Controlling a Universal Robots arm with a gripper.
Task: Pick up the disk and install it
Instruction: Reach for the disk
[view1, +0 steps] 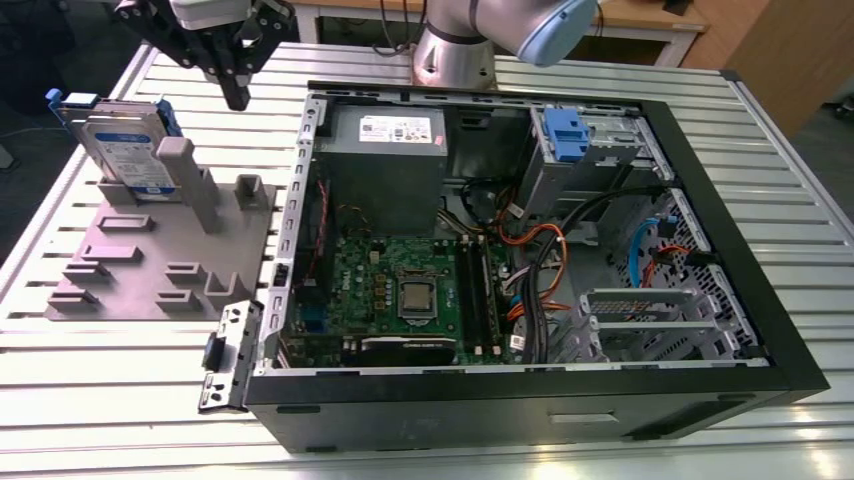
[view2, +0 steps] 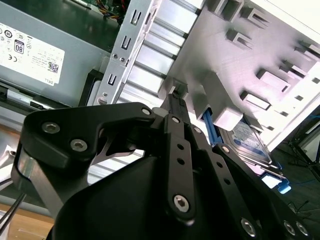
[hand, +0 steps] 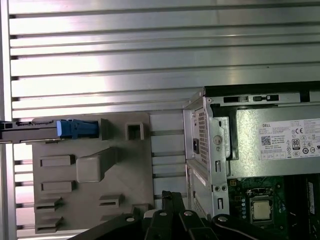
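1. Exterior view: the gripper hangs over the far end of the grey fixture plate. Its fingers are pinched together into one tip and it holds nothing.
2. Same view: the disk stands on edge in a slot of the fixture plate, resting against a grey post, blue rails on its sides. It sits at the exterior view's left of the gripper tip, near it but not touching.
3. Same view: the open PC case lies on the slatted table, just beside the plate. Inside are the power-supply box and the motherboard.
4. Second wrist view: the black gripper linkage converges with no gap and is empty. Beyond it lie the fixture plate and the disk, label visible. The power-supply box sits on the other side.
5. First wrist view: the gripper tips sit side by side over the plate edge. The disk is seen edge-on in the fixture plate, blue rail showing. The PC case with the power-supply box and CPU lies beside it.
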